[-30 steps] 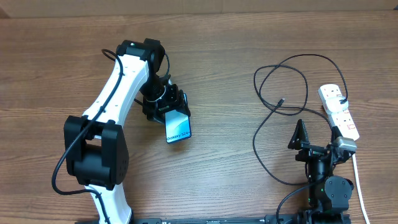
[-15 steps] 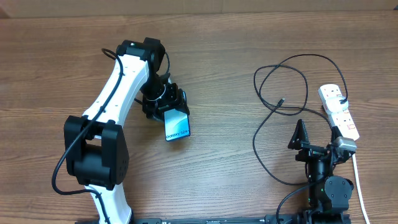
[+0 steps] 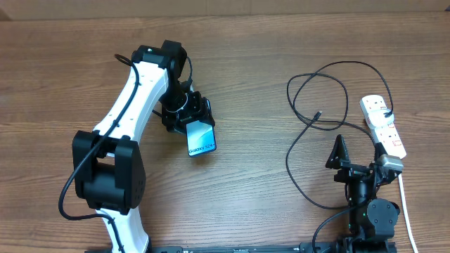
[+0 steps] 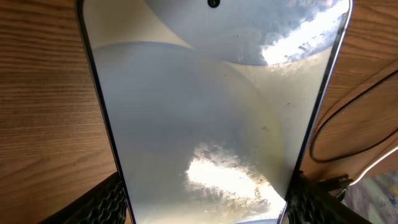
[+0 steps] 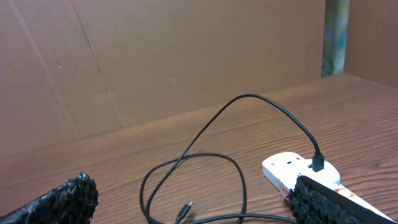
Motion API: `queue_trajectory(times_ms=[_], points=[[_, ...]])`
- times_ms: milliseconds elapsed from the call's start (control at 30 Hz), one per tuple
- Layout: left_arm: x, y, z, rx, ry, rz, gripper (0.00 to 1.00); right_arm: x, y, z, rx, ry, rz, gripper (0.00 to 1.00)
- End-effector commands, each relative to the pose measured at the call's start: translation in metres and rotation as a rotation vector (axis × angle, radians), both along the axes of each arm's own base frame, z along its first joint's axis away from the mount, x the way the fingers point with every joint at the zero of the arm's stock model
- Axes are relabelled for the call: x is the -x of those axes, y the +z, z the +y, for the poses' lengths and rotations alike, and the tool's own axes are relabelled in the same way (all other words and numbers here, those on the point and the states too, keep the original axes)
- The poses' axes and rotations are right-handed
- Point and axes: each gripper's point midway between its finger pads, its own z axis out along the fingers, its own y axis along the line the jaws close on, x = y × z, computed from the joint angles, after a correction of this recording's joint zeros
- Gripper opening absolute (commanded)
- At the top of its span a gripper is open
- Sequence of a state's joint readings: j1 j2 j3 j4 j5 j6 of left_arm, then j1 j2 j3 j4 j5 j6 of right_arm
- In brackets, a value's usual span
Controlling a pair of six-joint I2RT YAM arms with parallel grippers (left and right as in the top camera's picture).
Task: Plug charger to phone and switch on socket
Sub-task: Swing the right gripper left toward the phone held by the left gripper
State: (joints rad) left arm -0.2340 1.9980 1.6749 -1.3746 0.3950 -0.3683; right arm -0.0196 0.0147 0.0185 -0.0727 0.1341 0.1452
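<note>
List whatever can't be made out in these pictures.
- Power strip switches: too small overhead; a jaw covers the near end in the right wrist view.
- Phone port: both ends cut off in the left wrist view; too small overhead.
- Cable tip: too small to identify its type.

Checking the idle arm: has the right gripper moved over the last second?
No. In the overhead view, the right gripper sits at the same spot beside the socket.

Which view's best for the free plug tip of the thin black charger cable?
Right wrist: thin black cable's plug tip lies nearest, unobstructed. Overhead shows it tiny. Left wrist: pale slim smartphone fills it, no tip.
</note>
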Motion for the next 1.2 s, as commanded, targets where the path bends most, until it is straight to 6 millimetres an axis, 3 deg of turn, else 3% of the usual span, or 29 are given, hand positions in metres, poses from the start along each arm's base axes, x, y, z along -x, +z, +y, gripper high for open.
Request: queue_trajectory(times_ms=[0,33,133,267,400,667,767,1000,1167], points=[[-0.008,0.006,-0.005,0.016,0.02,-0.019,0.66,-0.001,0.004,0.008,-0.066,0.049,-0.034,1.0],[-0.008,0.006,-0.005,0.015,0.024,-0.019,0.66,-0.001,0.004,0.013,-0.101,0.079,-0.037,1.0],[-0.012,0.006,-0.006,0.017,0.037,-0.029,0.66,0.002,0.0,0.057,-0.358,0.327,0.0,1.0],[-0.012,0.006,-0.006,0.016,0.047,-0.029,0.66,0.027,0.002,0.118,-0.678,0.689,0.138,1.0],[-0.012,0.006,-0.006,0.016,0.046,-0.028,0.66,0.043,0.001,0.138,-0.72,0.827,0.208,1.0],[-0.011,0.006,-0.006,0.015,0.046,-0.024,0.66,0.034,-0.001,0.127,-0.73,0.74,0.198,0.99],[-0.01,0.006,-0.005,0.012,0.046,-0.016,0.66,0.035,-0.007,0.124,-0.758,0.677,0.283,0.99],[-0.009,0.006,-0.005,0.012,0.046,-0.016,0.66,0.038,0.013,0.112,-0.682,0.543,0.456,0.99],[-0.01,0.006,-0.005,0.013,0.046,-0.017,0.66,0.038,0.009,0.111,-0.721,0.48,0.644,0.99]])
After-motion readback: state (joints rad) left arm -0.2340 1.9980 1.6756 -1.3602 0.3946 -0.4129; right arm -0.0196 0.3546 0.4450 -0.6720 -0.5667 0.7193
